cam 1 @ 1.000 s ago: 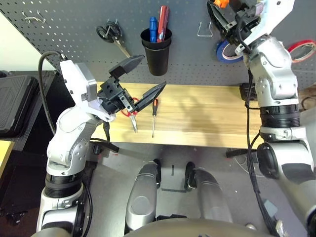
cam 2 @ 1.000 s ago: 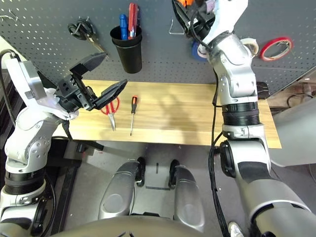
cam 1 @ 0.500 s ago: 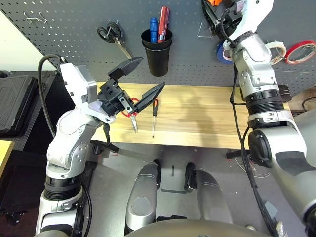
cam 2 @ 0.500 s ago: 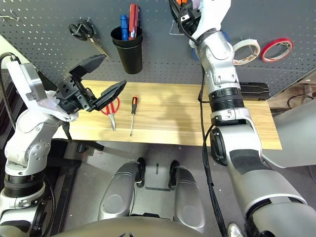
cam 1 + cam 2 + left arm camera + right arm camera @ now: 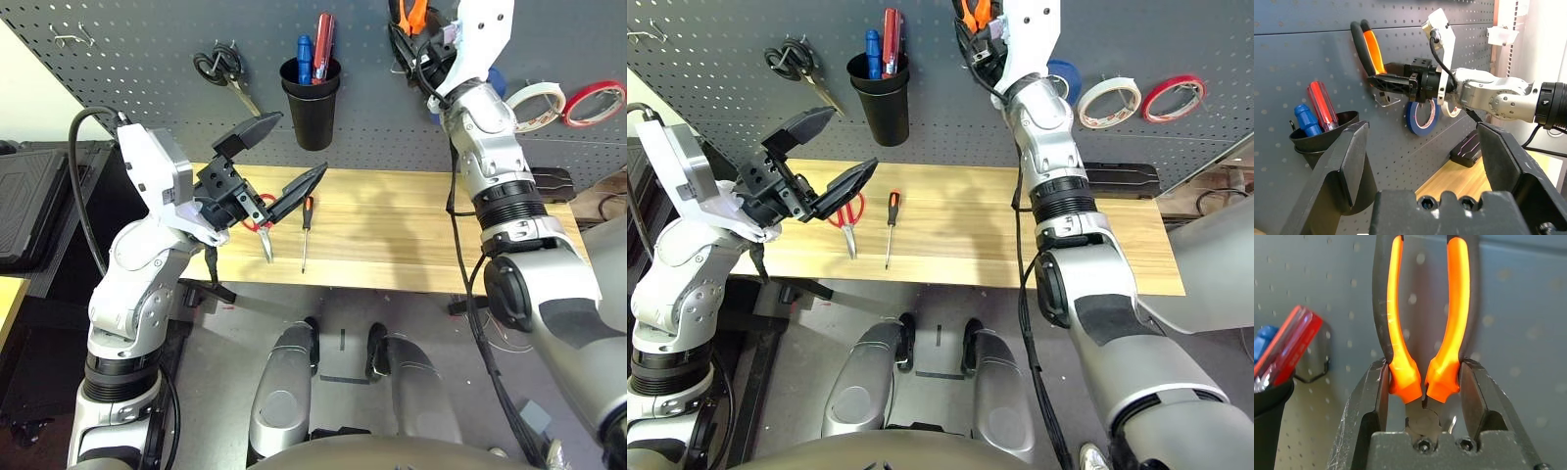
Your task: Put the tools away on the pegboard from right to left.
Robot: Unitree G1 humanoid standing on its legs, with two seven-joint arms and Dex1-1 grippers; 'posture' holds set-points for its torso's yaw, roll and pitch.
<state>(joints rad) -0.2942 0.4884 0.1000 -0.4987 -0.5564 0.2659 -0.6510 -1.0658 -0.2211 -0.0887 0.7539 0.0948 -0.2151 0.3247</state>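
1 pr pliers (image 5: 1404, 377) clamped in r gripper (image 5: 1425, 363); l gripper (image 5: 303, 141) apart; red handle (image 5: 1295, 345) txt illegible.

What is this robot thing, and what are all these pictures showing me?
It's a robot with two silver arms, each ending in a black gripper. Two pictures come from its head, like your two eyes, looking down past its arms. The other two come from its wrists.

On the wooden bench lie red scissors and a screwdriver. On the grey board hang rolls of tape, white, red and blue, plus black scissors and a cup of tools.

The right gripper is holding pliers with orange and black handles, close to the board. The left gripper is open and empty.
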